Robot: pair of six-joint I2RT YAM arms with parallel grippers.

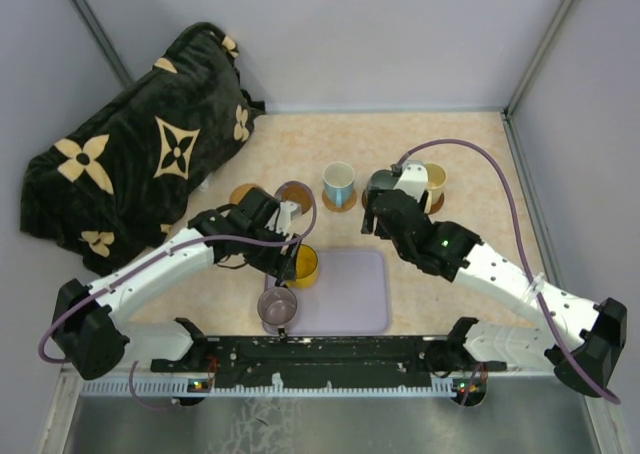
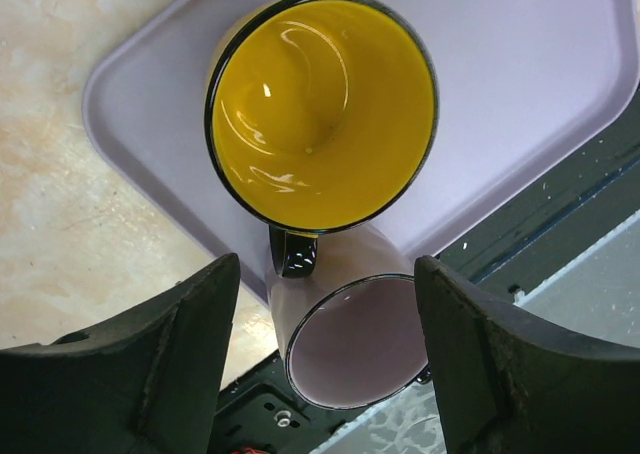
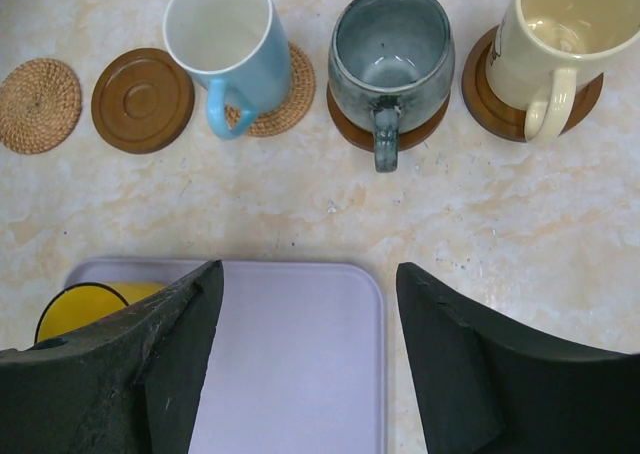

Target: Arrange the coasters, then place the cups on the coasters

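Left gripper (image 2: 325,264) is hanging released, its jaws standing wide and holding nothing, above the two mugs that are not yet on coasters. The yellow mug (image 2: 320,109) is sitting on the lavender tray (image 2: 530,94) just ahead of the fingers. The purple mug (image 2: 355,344) is standing between them, closer in, at the tray's corner. I cannot tell if it is fully on the tray. The yellow mug's handle (image 2: 293,252) is pointing at the purple mug and is nearly touching it.

I am judging that the step in hand is picking up one of these two mugs. To do it well, the jaws should be closing over the rim wall, one finger inside and one outside, away from the handle. The lift should be going straight up, so the neighbour is not getting knocked over the edge.

Right gripper (image 3: 310,274) is also released and is waiting just beyond the tray. Near it, three mugs are already standing on coasters. To their left, the brown coaster (image 3: 142,100) and the woven coaster (image 3: 38,105) are lying free. The brown one is looking like the nearer target.
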